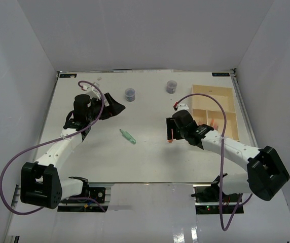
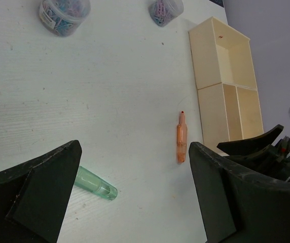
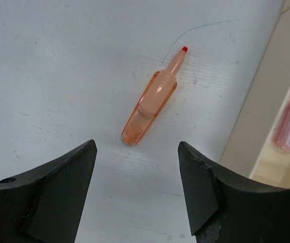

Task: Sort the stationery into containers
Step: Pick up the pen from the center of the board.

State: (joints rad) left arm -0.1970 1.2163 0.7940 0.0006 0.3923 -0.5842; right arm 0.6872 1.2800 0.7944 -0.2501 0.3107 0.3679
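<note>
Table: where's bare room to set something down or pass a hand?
Bare: the middle between the green marker and orange marker, and the near strip before the arm bases. Crowded: by the tray, where the right fingers hang over the orange marker.

Glossy translucent plastic orange marker (image 3: 150, 107); matt wood tray (image 2: 228, 86); matt table (image 1: 145, 152).

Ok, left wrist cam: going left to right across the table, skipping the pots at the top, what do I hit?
green marker → orange marker → wooden tray
</note>
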